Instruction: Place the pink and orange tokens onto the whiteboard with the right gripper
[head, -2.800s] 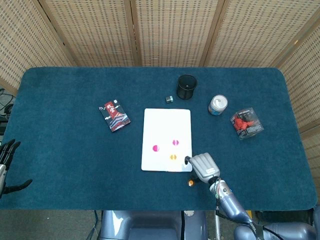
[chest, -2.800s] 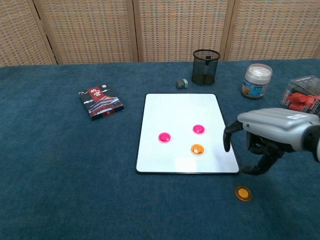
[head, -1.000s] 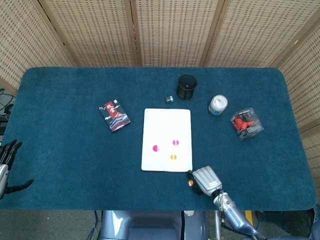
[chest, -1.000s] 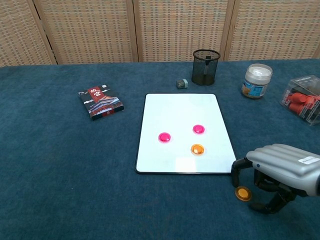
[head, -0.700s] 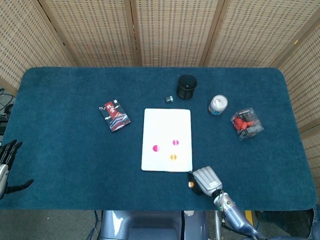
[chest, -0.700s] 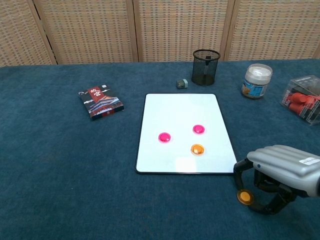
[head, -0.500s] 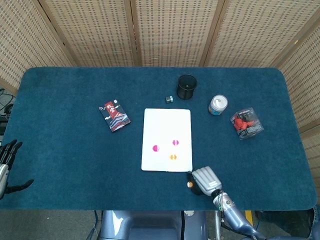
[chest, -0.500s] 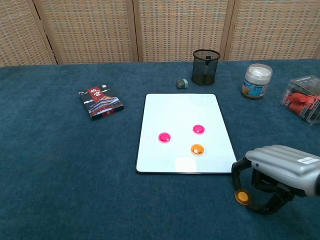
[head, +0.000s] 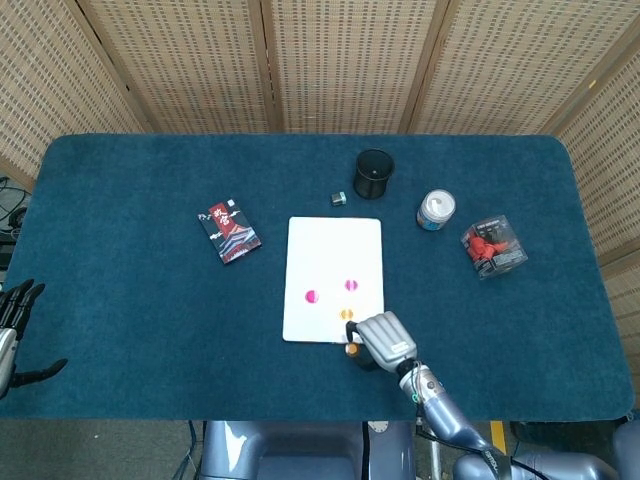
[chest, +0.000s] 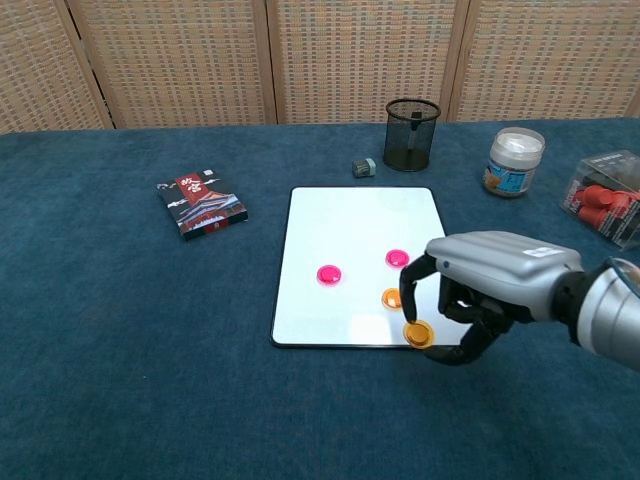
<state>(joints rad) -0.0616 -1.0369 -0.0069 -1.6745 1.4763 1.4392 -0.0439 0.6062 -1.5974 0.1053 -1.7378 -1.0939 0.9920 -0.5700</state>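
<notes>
From my station I count two pink tokens (chest: 329, 273) and two orange tokens, one card box (chest: 201, 207), one whiteboard (chest: 350, 230), one mesh cup (chest: 411, 134), one small cube (chest: 364, 166), one jar (chest: 514, 162) and one clear box of red pieces (chest: 605, 205). At far left my left robot hand (head: 14, 322) hovers above the tabletop edge, fingers spread and empty. One orange token (chest: 391, 297) lies on the whiteboard; the other orange token (chest: 418, 334) is pinched in my right robot hand (chest: 490, 285) at the board's near edge. The tabletop (chest: 120, 340) is blue carpet, woven screens (chest: 170, 60) behind.
</notes>
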